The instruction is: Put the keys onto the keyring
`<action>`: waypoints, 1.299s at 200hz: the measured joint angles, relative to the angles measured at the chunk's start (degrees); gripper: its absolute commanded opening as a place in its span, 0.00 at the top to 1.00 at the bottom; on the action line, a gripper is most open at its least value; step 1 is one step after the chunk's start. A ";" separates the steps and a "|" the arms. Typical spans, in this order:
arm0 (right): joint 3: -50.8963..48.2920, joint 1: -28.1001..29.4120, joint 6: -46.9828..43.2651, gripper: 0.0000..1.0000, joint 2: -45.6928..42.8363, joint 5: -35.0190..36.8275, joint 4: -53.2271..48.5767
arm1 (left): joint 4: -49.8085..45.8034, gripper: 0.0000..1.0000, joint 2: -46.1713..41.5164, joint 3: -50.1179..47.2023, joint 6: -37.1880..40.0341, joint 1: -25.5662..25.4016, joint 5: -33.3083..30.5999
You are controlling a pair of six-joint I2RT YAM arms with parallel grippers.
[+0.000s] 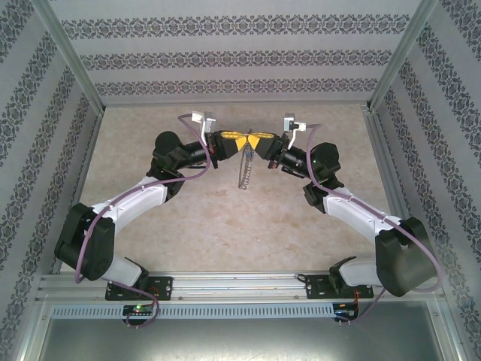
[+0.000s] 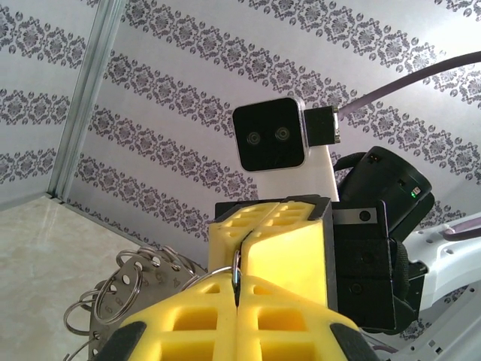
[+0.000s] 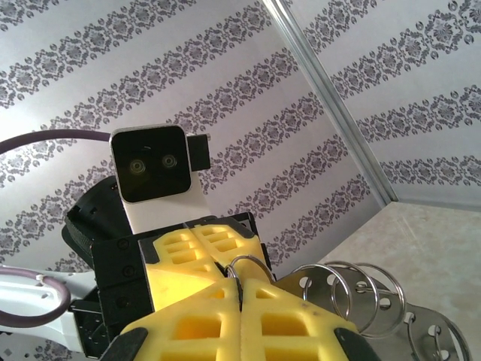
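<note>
Silvery keyring (image 3: 245,261) clenched by left pincer (image 1: 231,140) and right pincer (image 1: 261,143), tips meeting, ringed perforated plate (image 2: 161,282) dangling below

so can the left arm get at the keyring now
Looks like yes: the left gripper is shut on the keyring, tip to tip with the right gripper, which pinches it too.

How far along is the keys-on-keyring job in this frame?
Done: the keyring is off the table, hanging in mid-air.
In hand: the left gripper and right gripper meet tip to tip, both shut on a thin wire loop of it.
Left: no key can be made out among the dangling rings and perforated tags, so threading looks unconfirmed.
</note>
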 measured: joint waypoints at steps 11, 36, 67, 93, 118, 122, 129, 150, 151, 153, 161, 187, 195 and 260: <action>0.00 0.00 -0.39 1.00 0.00 0.07 -0.52 | -0.66 1.00 -0.02 0.00 0.28 0.00 -0.24; 0.00 0.00 -0.83 1.00 0.00 0.22 -1.29 | -1.79 1.00 -0.13 0.00 1.01 0.00 -0.61; 0.00 0.00 -0.98 1.00 0.00 0.35 -1.88 | -2.82 1.00 -0.31 0.00 1.49 0.00 -0.92; 0.00 0.00 -1.33 1.00 0.00 0.42 -2.43 | -3.48 1.00 -0.33 0.00 1.51 0.00 -1.22; 0.00 0.00 -1.84 1.00 0.00 0.44 -2.78 | -3.87 1.00 -0.33 0.00 1.55 0.00 -1.31; 0.00 0.00 -1.92 1.00 0.00 0.44 -2.84 | -3.89 1.00 -0.33 0.00 1.57 0.00 -1.33; 0.02 0.00 -2.05 1.00 0.00 0.46 -2.93 | -3.93 1.00 -0.33 0.00 1.68 0.00 -1.44; 0.13 0.00 -2.29 1.00 0.00 0.48 -3.21 | -4.15 1.00 -0.33 0.00 1.75 0.00 -1.53; 0.13 0.00 -2.29 1.00 0.00 0.48 -3.21 | -4.15 1.00 -0.33 0.00 1.75 0.00 -1.53; 0.13 0.00 -2.29 1.00 0.00 0.48 -3.21 | -4.17 1.00 -0.33 0.02 1.75 0.00 -1.53; 0.13 0.02 -2.36 1.00 0.00 0.48 -3.28 | -4.26 1.00 -0.33 0.02 1.79 0.00 -1.60; 0.13 0.17 -2.47 1.00 0.00 0.79 -3.67 | -4.79 1.00 -0.33 0.02 1.92 0.00 -1.68; 0.13 0.26 -2.47 1.00 0.00 1.03 -3.80 | -4.87 1.00 -0.33 0.04 1.95 0.02 -1.73; 0.24 0.26 -3.48 1.00 0.00 1.33 -4.68 | -5.99 0.86 -0.35 0.22 2.97 0.00 -2.34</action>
